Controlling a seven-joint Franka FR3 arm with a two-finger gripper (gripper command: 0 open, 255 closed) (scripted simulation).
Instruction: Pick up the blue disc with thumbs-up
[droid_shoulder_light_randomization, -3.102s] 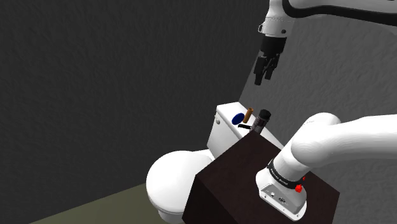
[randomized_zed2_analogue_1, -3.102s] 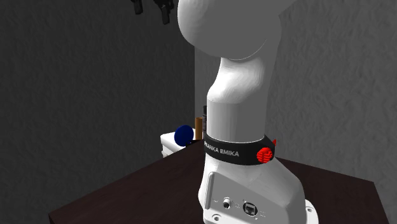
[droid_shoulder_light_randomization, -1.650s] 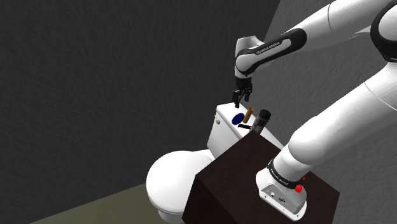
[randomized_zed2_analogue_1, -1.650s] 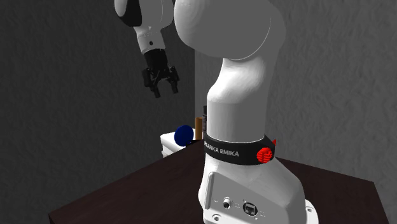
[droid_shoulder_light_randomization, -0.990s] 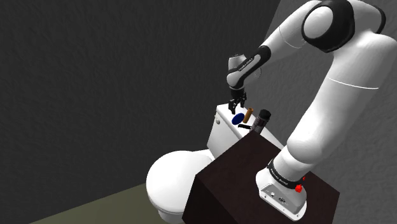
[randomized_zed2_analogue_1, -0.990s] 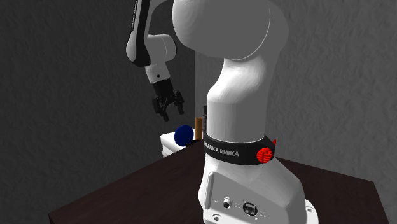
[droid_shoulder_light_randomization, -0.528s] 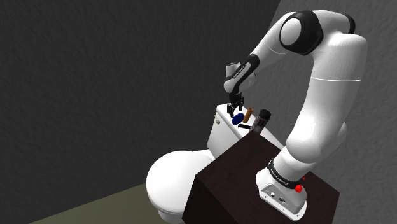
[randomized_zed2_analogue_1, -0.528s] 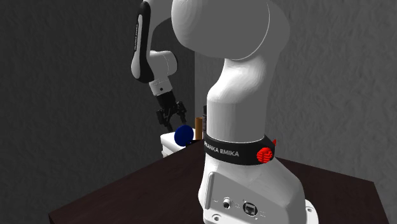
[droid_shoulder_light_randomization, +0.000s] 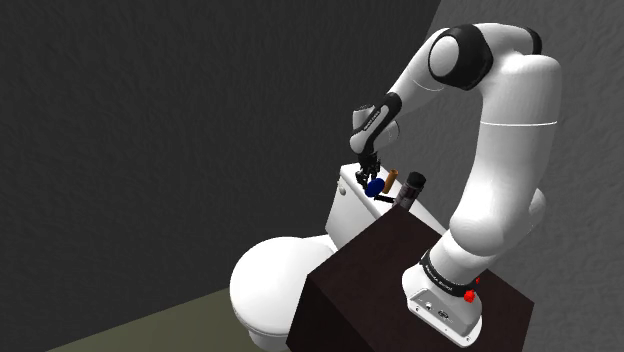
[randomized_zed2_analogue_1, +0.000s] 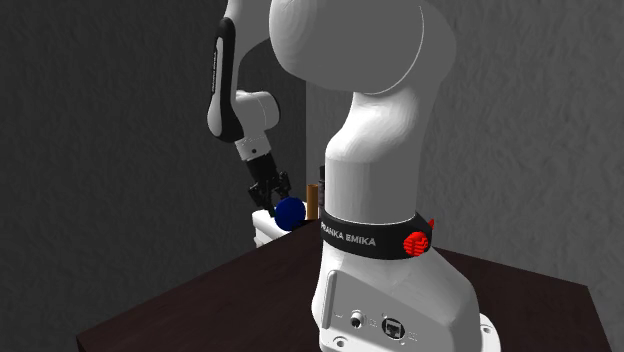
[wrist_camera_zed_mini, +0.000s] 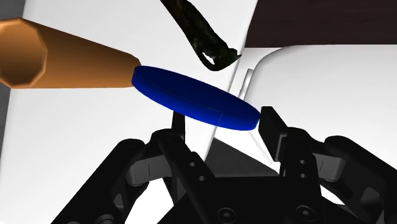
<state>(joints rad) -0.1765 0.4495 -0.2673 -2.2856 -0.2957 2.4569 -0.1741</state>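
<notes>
The blue disc (wrist_camera_zed_mini: 194, 97) lies on the lid of a white toilet tank (droid_shoulder_light_randomization: 348, 208), tipped up on one side. My black gripper (wrist_camera_zed_mini: 222, 125) has come down over it and is still open at the blue disc, one finger by one end and the other near the middle of its near side. In the shoulder view the gripper (droid_shoulder_light_randomization: 372, 178) sits right on the disc (droid_shoulder_light_randomization: 375, 186). From the second exterior view the disc (randomized_zed2_analogue_1: 290, 211) shows just below the gripper (randomized_zed2_analogue_1: 270, 192). No thumbs-up mark can be made out on the disc.
A brown cylinder (wrist_camera_zed_mini: 63, 60) lies against the disc's far side. A black curved thing (wrist_camera_zed_mini: 200, 35) and a dark upright cylinder (droid_shoulder_light_randomization: 411, 186) stand close by on the lid. The white toilet bowl (droid_shoulder_light_randomization: 262, 290) is below, beside my dark brown stand (droid_shoulder_light_randomization: 365, 270).
The gripper came down from above the tank onto the blue disc and is still open. The disc now sits tilted.
</notes>
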